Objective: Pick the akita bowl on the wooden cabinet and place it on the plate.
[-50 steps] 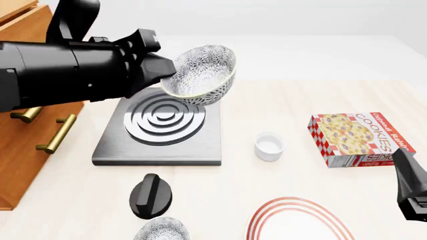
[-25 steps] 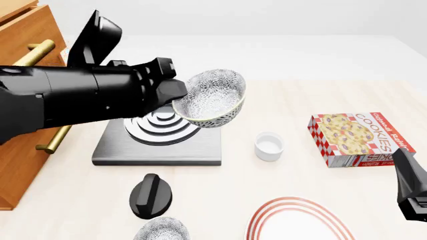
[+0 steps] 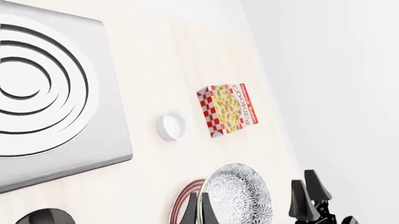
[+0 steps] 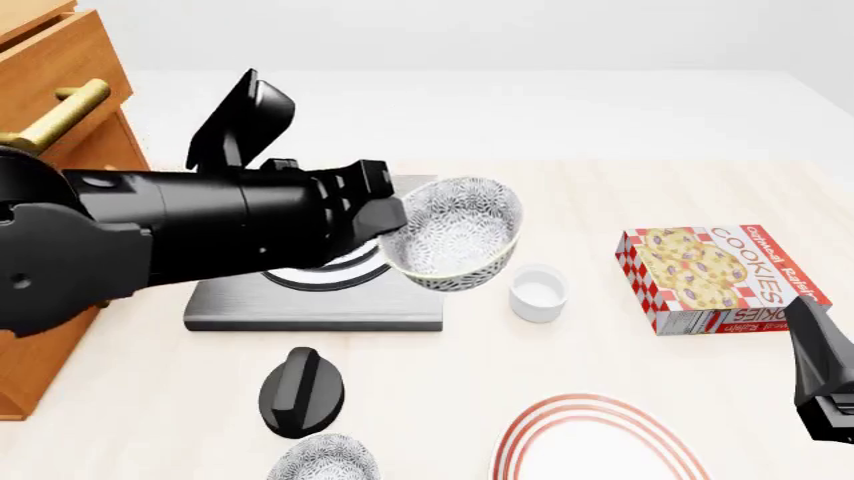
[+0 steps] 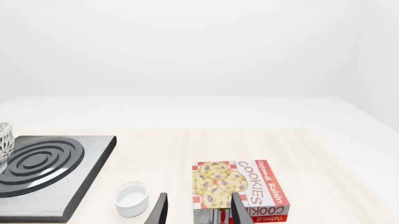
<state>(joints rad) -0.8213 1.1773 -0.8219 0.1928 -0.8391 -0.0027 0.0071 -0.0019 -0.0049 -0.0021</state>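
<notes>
Mid-frame in the front view, the left gripper is clamped on the rim of the akita bowl, held tilted above the stove slab's right edge. The plate lies at the bottom edge. The right gripper rests low right, fingers apart.

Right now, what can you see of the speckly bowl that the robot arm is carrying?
The akita bowl is round and deep, white with fine grey speckles inside and out. It hangs in the air, tipped toward the camera, above the stove slab's right edge. The left gripper pinches its rim. Nothing else touches it.
</notes>
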